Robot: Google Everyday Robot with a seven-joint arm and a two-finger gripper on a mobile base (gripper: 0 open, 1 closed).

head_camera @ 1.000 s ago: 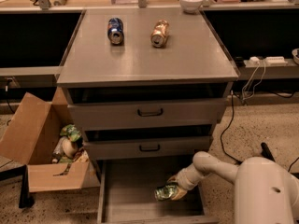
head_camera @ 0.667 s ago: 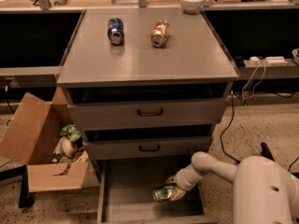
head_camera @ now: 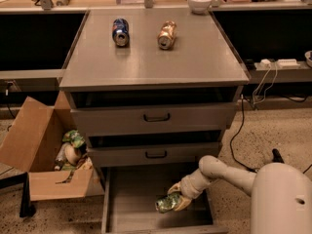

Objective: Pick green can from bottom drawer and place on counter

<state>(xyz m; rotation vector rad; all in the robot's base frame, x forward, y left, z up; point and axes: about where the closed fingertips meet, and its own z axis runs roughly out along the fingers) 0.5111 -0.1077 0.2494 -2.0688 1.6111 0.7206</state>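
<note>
**Can gripped, creeping left in the drawer**

The hand [head_camera: 176, 199] is pinching the green can [head_camera: 165, 204] low inside the open bottom drawer [head_camera: 131, 199]. Both are sitting slightly further left than a second ago, though whether the can is clearing the floor is hard to say. The lift is probably only beginning. A cardboard box [head_camera: 36, 145] is standing to the left. Above, the grey tabletop [head_camera: 146, 62] is carrying a blue can [head_camera: 120, 31] and a gold can [head_camera: 166, 34], with a white bowl [head_camera: 200, 2] sitting behind.

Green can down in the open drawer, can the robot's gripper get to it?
Probably yes. The gripper looks closed on the green can, and the bottom drawer is pulled out with nothing over it.
</note>
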